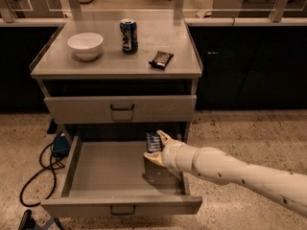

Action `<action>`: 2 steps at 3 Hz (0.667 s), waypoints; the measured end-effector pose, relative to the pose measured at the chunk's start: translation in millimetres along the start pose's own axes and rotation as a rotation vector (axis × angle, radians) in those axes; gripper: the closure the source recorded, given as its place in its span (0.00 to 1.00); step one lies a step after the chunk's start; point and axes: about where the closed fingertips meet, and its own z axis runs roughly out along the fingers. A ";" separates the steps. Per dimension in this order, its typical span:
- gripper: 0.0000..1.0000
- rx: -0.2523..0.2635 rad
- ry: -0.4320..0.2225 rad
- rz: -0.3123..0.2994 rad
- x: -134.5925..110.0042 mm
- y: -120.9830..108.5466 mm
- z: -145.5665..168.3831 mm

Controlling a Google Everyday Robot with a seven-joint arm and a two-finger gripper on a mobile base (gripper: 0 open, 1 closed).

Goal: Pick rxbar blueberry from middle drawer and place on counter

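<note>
Camera view, looking down on the front of a grey cabinet. Middle drawer (96, 171) pulled wide open, with a bare grey floor, low side walls, and the front panel nearest the camera bearing a small dark handle (122, 210).

Reaching in over the drawer's right wall: a pale arm (230, 169), ending in the gripper (152, 146) above the drawer's rear right. Clamped on the rxbar (153, 140), with one finger (165, 138) at its upper right and the other under its lower end. Bar held roughly on end, blue wrapper facing the camera, high over the drawer's back right part. Held well clear of the drawer floor. Dark shadow on that floor below the gripper.

Directly above the drawer: top drawer (81, 110), closed. Higher again above the drawer: counter (110, 65), carrying three things:
- a white bowl (85, 45) over the drawer's left side
- a blue can (128, 36), upright, over the drawer's middle
- a dark wrapped bar (161, 59), lying flat, over the drawer's right side

Left of the drawer, on the speckled ground: a black cable (36, 176) in loose loops, and a small blue box (61, 145) beside the drawer's rear left corner.
</note>
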 end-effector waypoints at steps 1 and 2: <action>1.00 -0.023 0.027 -0.066 -10.5 22.0 -19.2; 1.00 -0.023 0.027 -0.066 -10.5 21.9 -19.2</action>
